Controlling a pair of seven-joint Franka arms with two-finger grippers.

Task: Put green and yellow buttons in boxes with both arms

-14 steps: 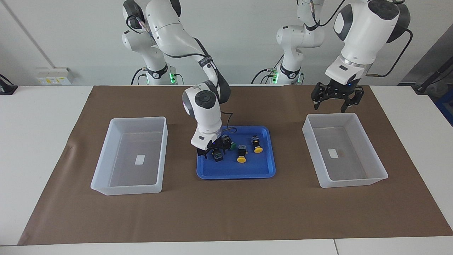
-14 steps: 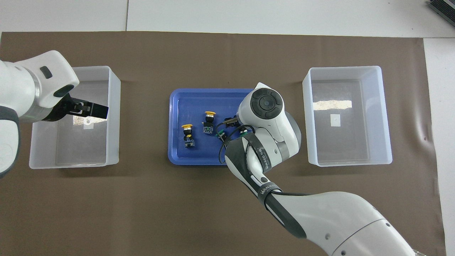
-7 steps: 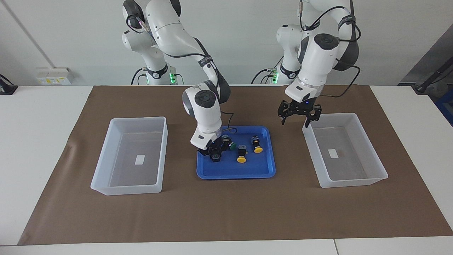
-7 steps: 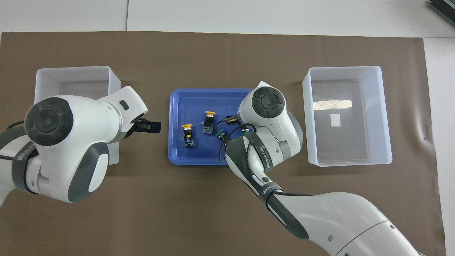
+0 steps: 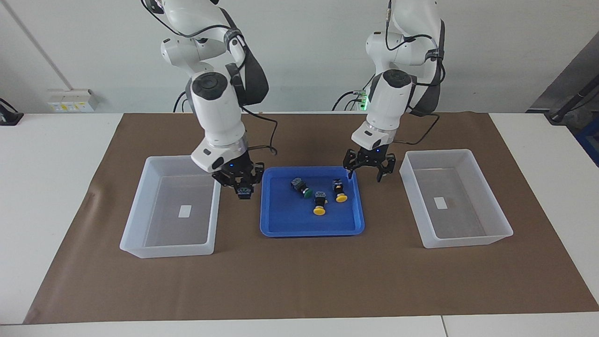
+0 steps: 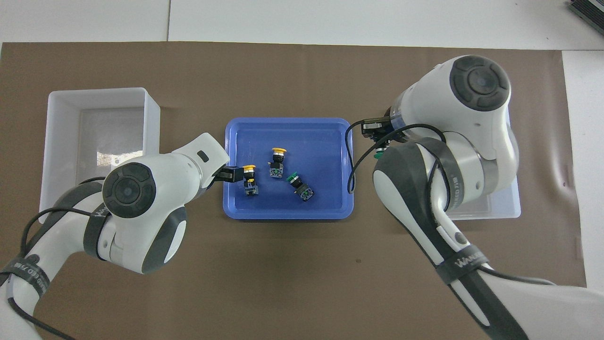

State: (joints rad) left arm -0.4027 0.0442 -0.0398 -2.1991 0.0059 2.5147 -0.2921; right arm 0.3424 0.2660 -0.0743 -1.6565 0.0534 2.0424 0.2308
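Note:
A blue tray (image 5: 304, 222) in the middle holds one green button (image 5: 299, 187) and two yellow buttons (image 5: 319, 204) (image 5: 339, 191). In the overhead view the tray (image 6: 292, 137) shows the green button (image 6: 299, 185) and the yellow ones (image 6: 278, 159) (image 6: 248, 177). My right gripper (image 5: 243, 186) is shut on the second green button (image 5: 244, 192) and holds it in the air over the mat, between the tray and the box at the right arm's end. Its green cap (image 6: 378, 154) shows under that gripper (image 6: 375, 139). My left gripper (image 5: 364, 172) is open over the tray's edge toward the left arm's end, beside a yellow button (image 6: 233, 174).
Two clear plastic boxes stand on the brown mat, one at the right arm's end (image 5: 164, 250) and one at the left arm's end (image 5: 468, 241). In the overhead view the right arm covers most of its box (image 6: 516, 198); the other box (image 6: 61, 141) shows nothing inside.
My right gripper has lifted a green button out of the tray and carried it toward the right arm's end. My left gripper has moved from its box down to the tray's edge.

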